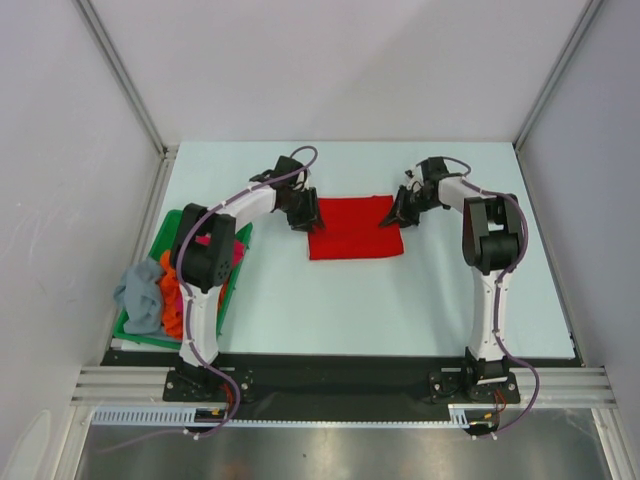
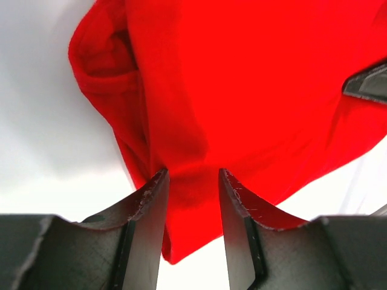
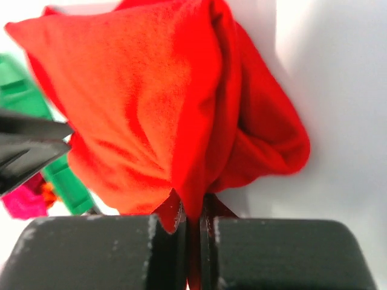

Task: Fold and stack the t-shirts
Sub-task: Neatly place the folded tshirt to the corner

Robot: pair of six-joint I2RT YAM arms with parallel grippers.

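Observation:
A bright red t-shirt (image 1: 355, 228) lies folded into a rectangle at mid-table. My left gripper (image 1: 305, 218) is at its left edge; in the left wrist view (image 2: 192, 175) the jaws stand apart with the red cloth (image 2: 242, 90) between them, not pinched. My right gripper (image 1: 395, 215) is at the shirt's right edge; in the right wrist view (image 3: 192, 205) it is shut on a bunched fold of the red shirt (image 3: 151, 109), lifted slightly. Grey-blue (image 1: 140, 295), orange (image 1: 172, 300) and magenta-pink (image 1: 212, 242) shirts lie heaped at the left.
The green tray (image 1: 166, 226) holding the heaped shirts sits at the table's left edge, partly behind the left arm. It shows in the right wrist view (image 3: 24, 90). White walls and metal posts enclose the table on three sides.

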